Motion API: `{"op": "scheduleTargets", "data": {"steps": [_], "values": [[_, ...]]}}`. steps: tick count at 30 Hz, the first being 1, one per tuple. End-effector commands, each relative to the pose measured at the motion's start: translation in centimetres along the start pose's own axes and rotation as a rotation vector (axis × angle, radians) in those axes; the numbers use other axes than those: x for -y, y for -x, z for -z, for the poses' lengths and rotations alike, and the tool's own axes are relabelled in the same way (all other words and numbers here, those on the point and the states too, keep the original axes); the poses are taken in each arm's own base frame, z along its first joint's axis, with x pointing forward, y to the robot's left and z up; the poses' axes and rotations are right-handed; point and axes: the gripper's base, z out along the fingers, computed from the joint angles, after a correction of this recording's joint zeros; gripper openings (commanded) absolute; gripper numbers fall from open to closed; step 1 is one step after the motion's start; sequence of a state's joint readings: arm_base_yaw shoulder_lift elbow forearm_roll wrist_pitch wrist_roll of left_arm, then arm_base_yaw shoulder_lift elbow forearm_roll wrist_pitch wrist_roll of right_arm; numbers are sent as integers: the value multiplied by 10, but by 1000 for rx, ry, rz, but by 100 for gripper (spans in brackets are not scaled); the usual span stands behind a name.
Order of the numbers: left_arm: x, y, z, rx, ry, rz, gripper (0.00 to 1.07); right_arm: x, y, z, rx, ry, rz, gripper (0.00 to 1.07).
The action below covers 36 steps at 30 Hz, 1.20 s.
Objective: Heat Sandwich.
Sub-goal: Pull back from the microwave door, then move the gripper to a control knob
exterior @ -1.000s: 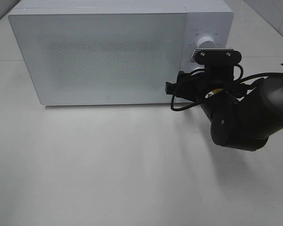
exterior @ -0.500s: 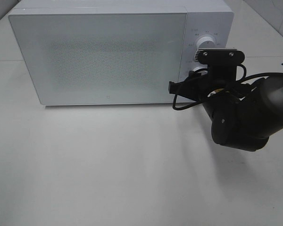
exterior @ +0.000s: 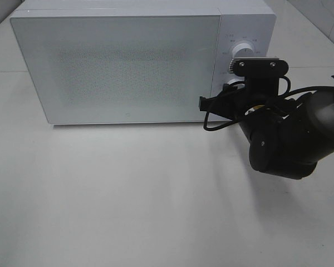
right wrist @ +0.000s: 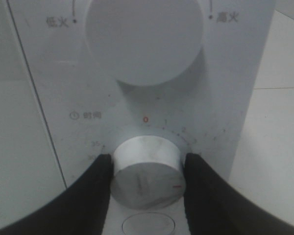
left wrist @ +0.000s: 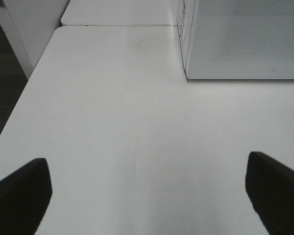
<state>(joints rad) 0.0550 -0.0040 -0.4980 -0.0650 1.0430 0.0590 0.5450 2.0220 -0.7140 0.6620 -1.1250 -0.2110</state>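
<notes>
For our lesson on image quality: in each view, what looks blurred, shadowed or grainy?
Exterior high: right arm casts a soft shadow on the table; microwave door looks grainy. Right wrist: right fingers blurred, timer knob clearer. Left wrist: left fingers dark, blurred.

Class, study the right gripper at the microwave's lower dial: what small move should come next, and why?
Probably turning the timer knob clockwise, the way the numbers rise from the 0 mark. The right gripper has its fingers pressed on both sides of that knob, and the microwave door is shut, so setting the time seems next.
</notes>
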Motion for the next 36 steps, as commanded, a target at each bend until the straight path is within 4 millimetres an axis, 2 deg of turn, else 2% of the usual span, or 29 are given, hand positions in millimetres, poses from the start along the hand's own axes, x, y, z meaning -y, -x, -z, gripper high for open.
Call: {"op": "scheduleTargets", "data": {"steps": [1,4,16,23,28,36], "values": [[1,-2,3,35,-2,2,101,-2,9,0,64,14,-54,3],[1,-2,3,35,-2,2,101,-2,9,0,69,15,-103,4],[1,-2,3,35,-2,2,101,-5,18,1,152,90,-540,5],[1,-2,3,35,-2,2,101,-5,18,1,147,110,-749,5],[1,-2,3,35,-2,2,101,-5,18,1,134,130,-995,6],[1,-2,3,35,-2,2,101,-5,18,1,122,147,-1216,5]]}}
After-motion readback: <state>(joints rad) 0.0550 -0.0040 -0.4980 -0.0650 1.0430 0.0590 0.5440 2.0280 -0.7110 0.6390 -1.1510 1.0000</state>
